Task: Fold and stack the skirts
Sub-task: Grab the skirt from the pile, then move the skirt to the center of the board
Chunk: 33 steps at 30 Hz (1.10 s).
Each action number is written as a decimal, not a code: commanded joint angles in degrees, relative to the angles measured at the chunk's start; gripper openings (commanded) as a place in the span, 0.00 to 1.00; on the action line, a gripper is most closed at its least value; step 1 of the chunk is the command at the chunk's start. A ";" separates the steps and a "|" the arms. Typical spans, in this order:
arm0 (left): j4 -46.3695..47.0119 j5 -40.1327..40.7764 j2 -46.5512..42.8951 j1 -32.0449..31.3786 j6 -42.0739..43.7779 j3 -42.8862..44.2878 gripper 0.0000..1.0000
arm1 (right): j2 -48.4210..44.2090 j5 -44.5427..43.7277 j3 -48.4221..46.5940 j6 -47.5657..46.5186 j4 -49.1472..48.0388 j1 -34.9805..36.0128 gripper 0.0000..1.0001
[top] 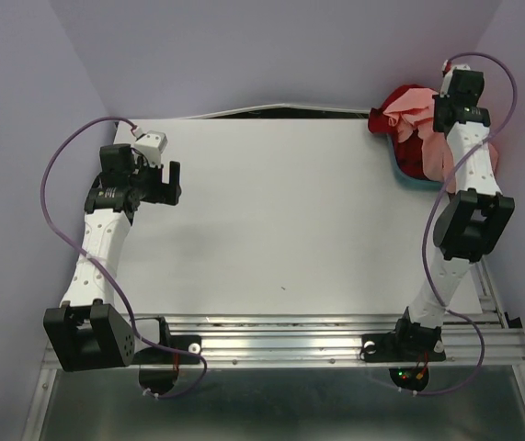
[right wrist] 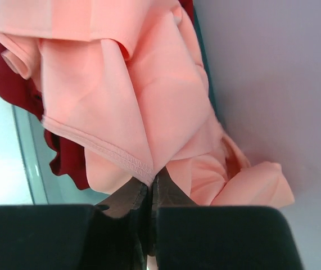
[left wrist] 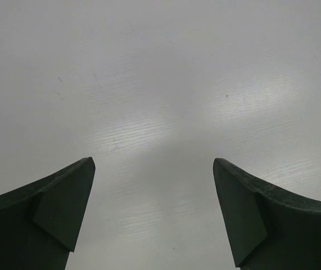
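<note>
- white table (top: 280, 211), arms at near edge
- teal basin (top: 420, 180) at far right corner, skirts heaped in it
- salmon-pink skirt (right wrist: 121, 84) crumpled over deep red skirt (right wrist: 70, 163)
- right gripper (right wrist: 150, 183) pinched tight on salmon-pink skirt hem
- left gripper (left wrist: 154, 169) jaws wide, holding nothing, over table's left side

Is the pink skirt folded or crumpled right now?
Crumpled: the pink skirt lies in loose, bunched folds over the red skirt, its hemmed edge pinched in the shut right gripper.
</note>
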<state>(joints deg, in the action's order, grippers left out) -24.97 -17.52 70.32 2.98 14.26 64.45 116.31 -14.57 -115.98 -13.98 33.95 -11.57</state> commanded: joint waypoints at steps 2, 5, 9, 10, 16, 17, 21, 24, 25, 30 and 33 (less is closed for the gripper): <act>2.91 -0.06 -1.42 -0.35 -0.73 0.15 0.99 | -8.99 8.57 -7.76 1.23 -4.60 -0.20 0.01; 2.65 0.03 -0.63 -0.26 -0.64 1.46 0.99 | -11.19 13.85 -12.76 2.29 -5.13 -0.20 0.01; 1.33 0.03 1.04 -0.26 -0.99 4.54 0.99 | -12.85 21.23 -20.24 4.56 -5.82 -0.20 0.01; 1.24 -0.32 1.30 -0.26 -1.25 5.16 0.99 | -13.73 24.38 -20.16 5.18 -8.09 -0.20 0.01; 1.76 -1.11 3.24 -0.17 -2.74 10.08 0.99 | -20.93 33.02 -15.86 10.10 -19.60 0.32 0.01; 1.94 -1.11 3.33 -0.26 -3.01 10.52 0.99 | -21.56 33.11 -15.59 10.55 -21.28 0.32 0.01; 2.64 -0.94 3.94 -0.26 -3.71 12.37 0.99 | -22.71 34.33 -16.03 16.76 -27.18 0.85 0.01; 3.44 -0.68 3.77 -0.17 -4.42 12.81 0.99 | -22.80 38.54 -16.38 21.78 -30.34 0.85 0.01; 4.05 -0.59 3.59 -0.17 -4.77 12.90 0.99 | -22.80 40.30 -16.29 23.37 -30.96 1.72 0.01; 5.90 0.73 1.93 0.27 -6.35 12.72 0.99 | -23.32 45.24 -14.45 29.96 -33.25 8.30 0.01; 6.78 0.38 0.61 0.88 -6.70 12.90 0.99 | -23.85 47.61 -13.57 36.20 -36.68 12.35 0.01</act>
<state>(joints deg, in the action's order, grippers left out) -21.87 -17.28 74.08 3.16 9.06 74.91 94.67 28.58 -129.75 13.56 8.08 -3.36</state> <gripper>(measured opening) 0.985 0.037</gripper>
